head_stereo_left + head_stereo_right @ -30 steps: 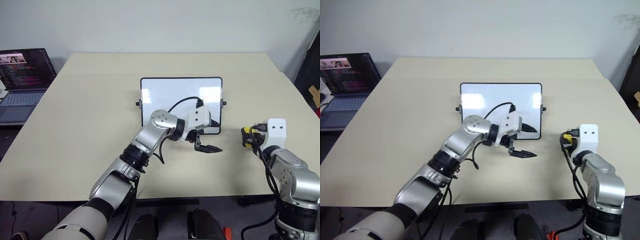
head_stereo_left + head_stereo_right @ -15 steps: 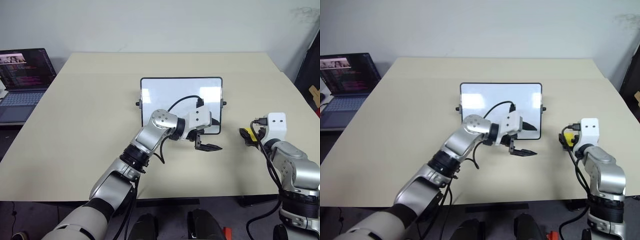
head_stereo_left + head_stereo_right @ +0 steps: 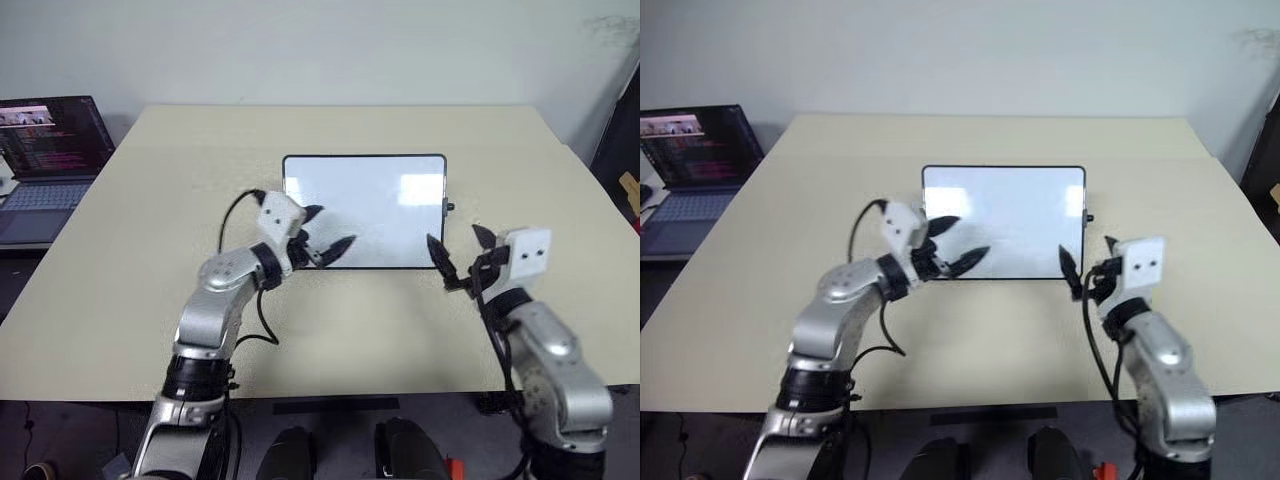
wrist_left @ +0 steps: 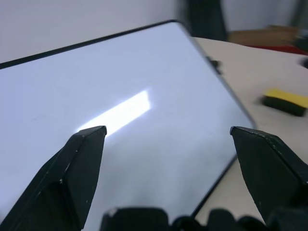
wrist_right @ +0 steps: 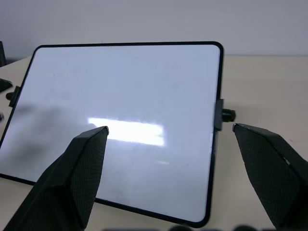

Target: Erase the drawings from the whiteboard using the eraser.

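The whiteboard sits mid-frame, its surface clean; I find no drawings. My left gripper and right gripper both stand apart, empty. The eraser lies beside the board. Erasing appears finished; next, withdraw.

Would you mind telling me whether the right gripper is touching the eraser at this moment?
Apart. The left wrist view shows the eraser lying alone on the table, nothing on it. In the right wrist view, the right gripper stands open over the whiteboard, holding nothing.
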`<state>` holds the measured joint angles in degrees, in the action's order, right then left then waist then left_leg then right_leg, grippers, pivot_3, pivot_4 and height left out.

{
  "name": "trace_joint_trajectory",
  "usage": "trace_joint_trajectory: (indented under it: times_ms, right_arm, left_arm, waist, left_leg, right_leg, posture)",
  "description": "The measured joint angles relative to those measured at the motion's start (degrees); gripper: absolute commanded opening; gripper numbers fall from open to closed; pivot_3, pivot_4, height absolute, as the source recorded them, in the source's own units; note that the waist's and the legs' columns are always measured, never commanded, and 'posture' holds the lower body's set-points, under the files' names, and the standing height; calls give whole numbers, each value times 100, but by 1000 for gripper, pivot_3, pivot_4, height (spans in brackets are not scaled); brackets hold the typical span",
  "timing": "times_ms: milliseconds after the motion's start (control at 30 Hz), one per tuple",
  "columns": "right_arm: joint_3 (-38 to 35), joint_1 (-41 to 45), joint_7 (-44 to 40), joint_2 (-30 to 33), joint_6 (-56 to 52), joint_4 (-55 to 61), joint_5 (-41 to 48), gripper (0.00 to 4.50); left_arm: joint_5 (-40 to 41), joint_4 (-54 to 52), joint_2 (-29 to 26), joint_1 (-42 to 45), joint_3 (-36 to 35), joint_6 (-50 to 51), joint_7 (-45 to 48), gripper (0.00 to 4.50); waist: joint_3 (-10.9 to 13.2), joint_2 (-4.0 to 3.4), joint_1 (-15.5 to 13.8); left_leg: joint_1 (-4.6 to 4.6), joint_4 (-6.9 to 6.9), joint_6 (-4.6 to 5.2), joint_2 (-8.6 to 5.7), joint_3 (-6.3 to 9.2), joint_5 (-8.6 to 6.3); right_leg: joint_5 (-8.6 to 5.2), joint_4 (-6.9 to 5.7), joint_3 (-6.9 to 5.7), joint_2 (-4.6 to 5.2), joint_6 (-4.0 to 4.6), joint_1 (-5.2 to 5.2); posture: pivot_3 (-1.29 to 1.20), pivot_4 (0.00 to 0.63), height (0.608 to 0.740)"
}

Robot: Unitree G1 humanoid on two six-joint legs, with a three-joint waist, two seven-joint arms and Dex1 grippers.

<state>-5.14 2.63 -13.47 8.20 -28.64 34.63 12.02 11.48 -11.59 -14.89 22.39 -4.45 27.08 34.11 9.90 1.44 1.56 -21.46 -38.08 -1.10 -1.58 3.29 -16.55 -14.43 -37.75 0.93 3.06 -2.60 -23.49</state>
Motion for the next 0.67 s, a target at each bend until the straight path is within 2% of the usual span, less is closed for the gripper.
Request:
trace_joint_trajectory:
  times_ms: [133, 267, 433, 667]
  right_arm:
    - [19, -410, 14, -286, 885, -449, 1, 4448]
    - [-262, -655, -42, -353, 1538, -1065, 96, 4448]
    - [-445, -870, -189, -64, 1959, -1494, 67, 4448]
    - [-428, -958, -145, 60, 2020, -1558, 43, 4448]
  left_arm:
    - [-26, -435, 332, -731, -604, 204, -1083, 4500]
    - [-291, -442, 381, -1190, -917, 112, -1879, 4500]
    - [-442, -633, 446, -1860, -918, -154, -2240, 4500]
    - [-516, -633, 503, -1916, -770, -350, -2476, 4500]
  waist:
    - [-1, 2, -19]
    - [1, 4, -23]
    - [1, 4, -18]
    - [0, 5, -20]
  left_leg:
    - [25, 4, 0, 0, 2, -1]
    - [37, 8, 0, -2, -2, -1]
    - [44, 13, 0, 2, -10, -2]
    - [48, 13, 0, 2, -11, -2]
  right_leg:
    - [0, 2, -1, 0, 1, 25]
    - [0, -3, -3, -4, 2, 30]
    - [-1, -2, 2, -3, 4, 33]
    - [-2, -4, 2, -4, 4, 37]
  posture:
    - [0, 150, 740]
    - [0, 150, 740]
    - [0, 150, 740]
    - [0, 150, 740]
